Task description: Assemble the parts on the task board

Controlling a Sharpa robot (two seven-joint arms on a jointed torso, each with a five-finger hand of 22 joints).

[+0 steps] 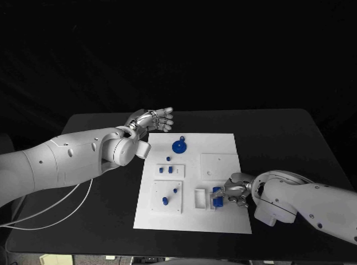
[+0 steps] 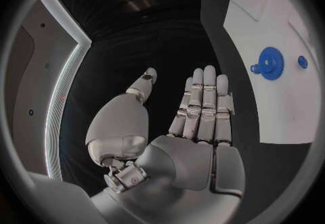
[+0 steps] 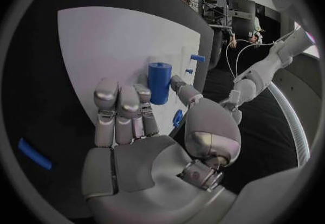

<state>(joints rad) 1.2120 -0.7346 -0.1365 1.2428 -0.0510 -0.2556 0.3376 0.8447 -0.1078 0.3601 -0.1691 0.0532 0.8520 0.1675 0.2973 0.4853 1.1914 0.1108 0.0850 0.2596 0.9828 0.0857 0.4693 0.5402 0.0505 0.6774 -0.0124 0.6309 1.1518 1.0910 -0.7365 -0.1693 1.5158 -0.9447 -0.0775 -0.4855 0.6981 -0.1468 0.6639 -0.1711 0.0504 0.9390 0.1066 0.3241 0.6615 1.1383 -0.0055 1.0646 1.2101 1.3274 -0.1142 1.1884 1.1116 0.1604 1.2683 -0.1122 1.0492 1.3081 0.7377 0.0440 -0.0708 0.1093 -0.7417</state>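
Observation:
The white task board (image 1: 226,138) lies in the middle of the black table. A blue gear (image 1: 179,147) sits near its far end, and it appears again as the gear (image 2: 270,63) in the left wrist view. Several small blue parts (image 1: 169,159) stand along the board's left half. My right hand (image 1: 234,192) is at the board's near right corner. Its thumb and fingers close on a blue cylinder (image 3: 160,82) turned on its side. My left hand (image 1: 152,120) hovers past the board's far left corner, flat, fingers spread (image 2: 203,104), holding nothing.
A short blue bar (image 3: 34,153) lies on the black table beside the board, near my right hand. A blue peg (image 3: 197,58) stands up from the board beyond the cylinder. Raised white blocks (image 1: 220,164) sit on the board's right half. A white cable (image 1: 67,212) loops by the left arm.

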